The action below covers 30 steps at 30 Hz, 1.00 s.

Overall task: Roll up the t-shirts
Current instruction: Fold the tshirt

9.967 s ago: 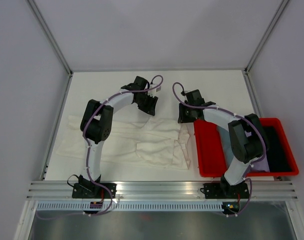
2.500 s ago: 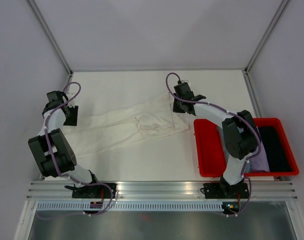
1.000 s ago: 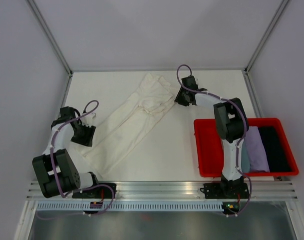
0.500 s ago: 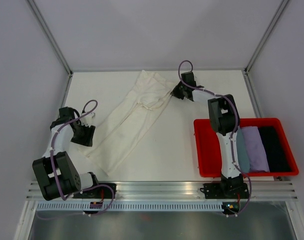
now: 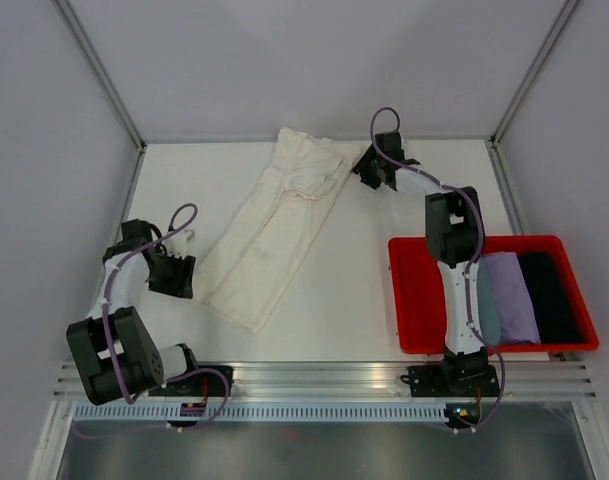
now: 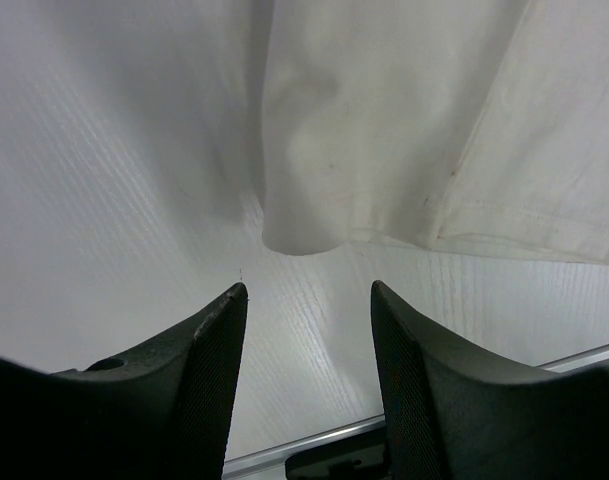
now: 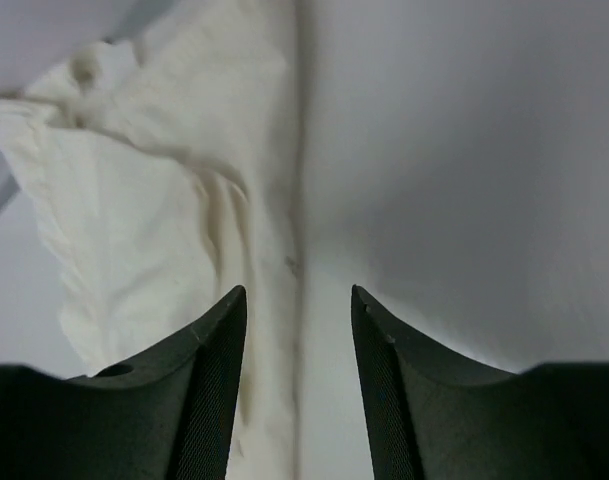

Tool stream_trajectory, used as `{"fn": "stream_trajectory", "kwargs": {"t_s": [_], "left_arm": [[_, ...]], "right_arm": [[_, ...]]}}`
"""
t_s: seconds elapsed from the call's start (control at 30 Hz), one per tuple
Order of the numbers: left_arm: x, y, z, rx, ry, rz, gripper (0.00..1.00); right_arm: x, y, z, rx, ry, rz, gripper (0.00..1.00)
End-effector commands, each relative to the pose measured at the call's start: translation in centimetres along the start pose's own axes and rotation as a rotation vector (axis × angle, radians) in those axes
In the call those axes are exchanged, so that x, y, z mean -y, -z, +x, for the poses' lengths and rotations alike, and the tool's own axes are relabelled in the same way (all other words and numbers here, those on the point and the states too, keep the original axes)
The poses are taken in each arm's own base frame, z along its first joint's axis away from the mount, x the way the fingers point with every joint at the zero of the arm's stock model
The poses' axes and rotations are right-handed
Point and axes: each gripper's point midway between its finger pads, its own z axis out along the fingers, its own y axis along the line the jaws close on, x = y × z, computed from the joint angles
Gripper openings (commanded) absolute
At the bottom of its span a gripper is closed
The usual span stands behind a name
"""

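The left jaws stand apart with nothing between them, only bare desk [image 6: 114,200] showing through the gap. Just past their tips lies a rounded, folded corner of the cream t-shirt [image 6: 384,120], close but not touching. The cloth spreads away ahead of them and to their right.

The right jaws are spread too and hold nothing. The t-shirt's bunched, wrinkled end lies beyond their tips, ahead and to their left, with bare desk straight ahead and to their right.

From above, the t-shirt runs as one long folded strip slantwise across the desk. The left jaws are beside its near end and the right jaws beside its far end. Well behind the right jaws, beside that arm's base, a red bin [image 5: 416,300] holds folded garments [image 5: 511,297] in teal, lavender and black, side by side.
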Motion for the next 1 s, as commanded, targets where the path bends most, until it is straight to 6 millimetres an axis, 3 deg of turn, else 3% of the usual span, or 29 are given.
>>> {"fn": "stream_trajectory", "kwargs": {"t_s": [0.0, 0.03, 0.1, 0.13, 0.2, 0.23, 0.27, 0.3, 0.33, 0.4, 0.43, 0.5, 0.53, 0.6, 0.63, 0.73, 0.83, 0.97], "left_arm": [[0.7, 0.8, -1.3, 0.068, 0.018, 0.014, 0.58], [0.6, 1.0, -1.5, 0.079, 0.014, 0.007, 0.58], [0.5, 1.3, -1.6, 0.088, 0.014, -0.008, 0.58], [0.3, 1.6, -1.5, 0.093, 0.018, -0.027, 0.58], [0.1, 1.8, -1.4, 0.097, 0.016, -0.05, 0.58], [-0.1, 1.9, -1.1, 0.091, 0.017, -0.073, 0.58], [-0.2, 2.3, -1.0, 0.103, 0.009, -0.095, 0.58], [-0.2, 2.3, -0.7, 0.102, 0.006, -0.103, 0.58], [-0.3, 2.4, -0.4, 0.098, 0.001, -0.119, 0.59], [-0.3, 2.6, 0.0, 0.104, -0.005, -0.139, 0.59], [-0.6, 2.7, 0.4, 0.095, -0.002, -0.16, 0.59], [-0.7, 3.0, 0.9, 0.096, -0.002, -0.189, 0.59], [-0.9, 3.1, 1.2, 0.091, 0.002, -0.21, 0.59], [-0.8, 3.3, 1.4, 0.106, 0.0, -0.227, 0.61], [-0.8, 3.3, 1.6, 0.106, 0.004, -0.23, 0.63], [-0.8, 3.4, 2.0, 0.093, 0.023, -0.235, 0.63], [-0.6, 3.5, 2.0, 0.086, 0.026, -0.226, 0.64], [-0.6, 3.7, 1.6, 0.092, 0.021, -0.223, 0.64]], "right_arm": [[-1.2, 6.2, -1.4, 0.073, 0.067, 0.003, 0.53], [-0.7, 8.8, -0.4, 0.072, 0.082, 0.0, 0.53], [-0.3, 11.4, 1.6, 0.061, 0.113, 0.0, 0.53], [-0.1, 13.8, 4.6, 0.028, 0.152, -0.013, 0.53], [0.1, 16.3, 8.6, -0.019, 0.193, -0.032, 0.53], [-0.3, 18.8, 12.8, -0.065, 0.271, -0.08, 0.52], [-0.9, 20.0, 14.7, -0.074, 0.341, -0.127, 0.52], [-1.6, 21.3, 16.9, -0.09, 0.425, -0.178, 0.52], [-2.8, 24.0, 21.3, -0.124, 0.612, -0.287, 0.52], [-4.0, 26.6, 25.2, -0.157, 0.773, -0.391, 0.52], [-5.0, 28.8, 28.7, -0.193, 0.88, -0.468, 0.52], [-5.7, 30.3, 31.5, -0.191, 1.078, -0.535, 0.57], [-6.5, 31.6, 34.8, -0.197, 1.198, -0.569, 0.58], [-7.1, 32.6, 38.2, -0.186, 1.406, -0.619, 0.6], [-7.8, 33.6, 41.6, -0.214, 1.477, -0.659, 0.6], [-8.7, 33.7, 45.8, -0.251, 1.665, -0.697, 0.6], [-9.5, 32.9, 47.2, -0.246, 1.719, -0.715, 0.6], [-9.1, 32.0, 48.4, -0.275, 1.752, -0.719, 0.59]]}}
